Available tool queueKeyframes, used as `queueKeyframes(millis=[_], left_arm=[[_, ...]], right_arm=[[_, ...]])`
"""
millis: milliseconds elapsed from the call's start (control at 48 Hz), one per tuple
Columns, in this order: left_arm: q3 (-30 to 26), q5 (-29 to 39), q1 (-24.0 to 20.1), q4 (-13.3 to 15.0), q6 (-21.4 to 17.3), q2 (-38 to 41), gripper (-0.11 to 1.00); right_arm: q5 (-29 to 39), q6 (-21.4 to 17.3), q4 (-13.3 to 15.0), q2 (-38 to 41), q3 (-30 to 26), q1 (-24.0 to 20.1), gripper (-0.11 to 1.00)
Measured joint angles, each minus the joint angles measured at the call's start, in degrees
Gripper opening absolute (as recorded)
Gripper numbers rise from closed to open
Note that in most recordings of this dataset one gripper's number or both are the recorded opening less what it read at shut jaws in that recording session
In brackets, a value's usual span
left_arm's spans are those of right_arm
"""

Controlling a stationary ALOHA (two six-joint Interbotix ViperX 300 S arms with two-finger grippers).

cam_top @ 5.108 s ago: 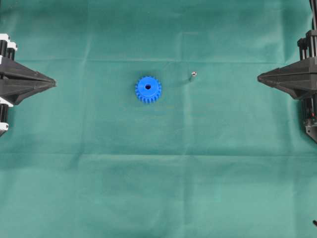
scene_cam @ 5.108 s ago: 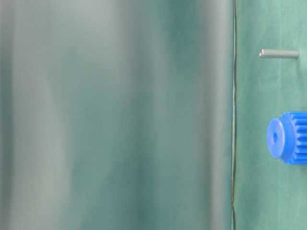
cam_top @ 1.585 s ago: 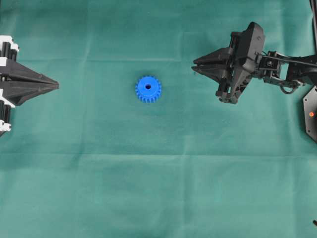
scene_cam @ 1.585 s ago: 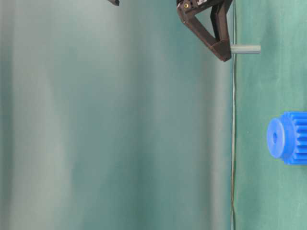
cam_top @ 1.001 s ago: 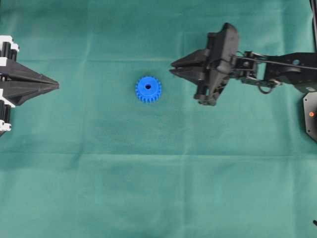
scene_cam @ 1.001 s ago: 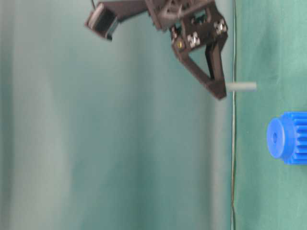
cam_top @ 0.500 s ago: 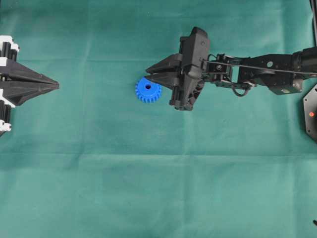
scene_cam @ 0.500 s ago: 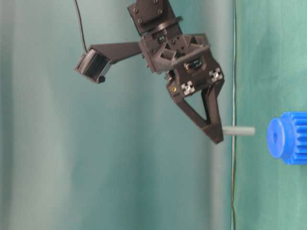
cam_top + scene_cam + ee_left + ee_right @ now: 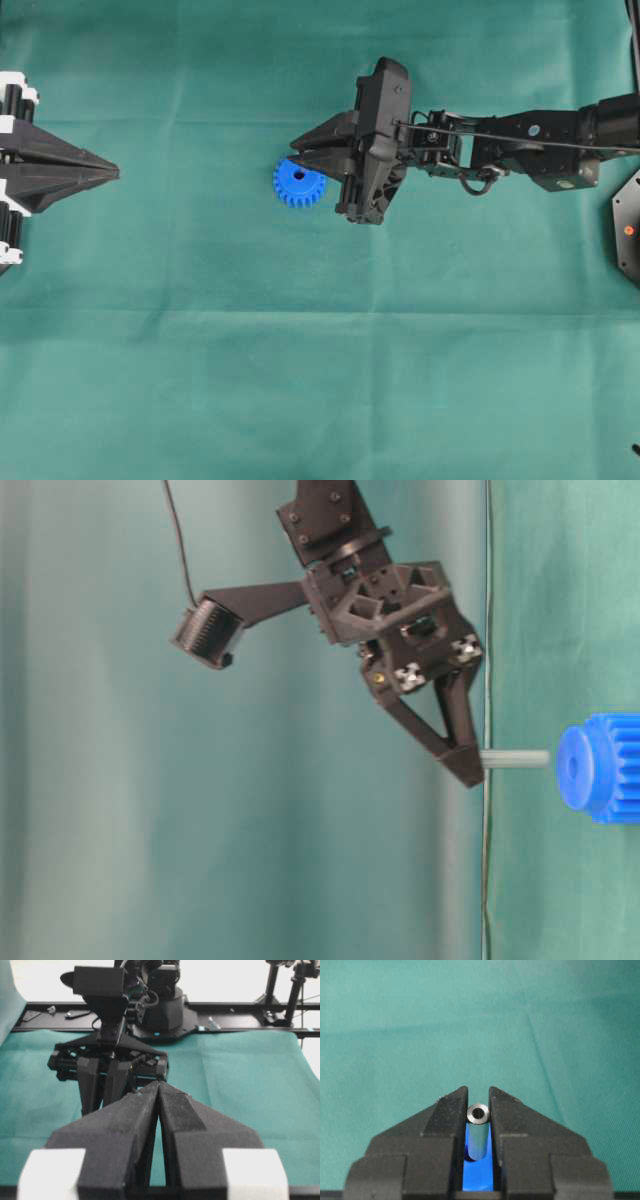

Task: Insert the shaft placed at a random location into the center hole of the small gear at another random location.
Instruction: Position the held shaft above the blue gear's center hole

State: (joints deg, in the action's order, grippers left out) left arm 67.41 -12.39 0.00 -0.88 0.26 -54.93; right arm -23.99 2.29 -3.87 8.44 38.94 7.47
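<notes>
Right gripper clamps the shaft between its fingertips, pin end-on to the wrist camera, so its axis can line up with the bore. Just beyond the tip sits the small gear, its center hole facing the pin across a narrow gap, judging from the table-level view; insertion is not yet made. Farther off, well apart, the left gripper rests pressed together and empty. Green cloth covers the table, creased in faint folds.

Right claw with shaft, now nearer small gear.
</notes>
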Motion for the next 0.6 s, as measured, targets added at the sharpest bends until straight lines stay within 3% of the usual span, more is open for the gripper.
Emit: queueKeyframes(millis=[605], left_arm=[[0.0, 0.0, 0.0, 0.0, 0.0, 0.0, 0.0]], right_arm=[[-2.1, 0.0, -0.3, 2.2, -0.1, 0.0, 0.13]])
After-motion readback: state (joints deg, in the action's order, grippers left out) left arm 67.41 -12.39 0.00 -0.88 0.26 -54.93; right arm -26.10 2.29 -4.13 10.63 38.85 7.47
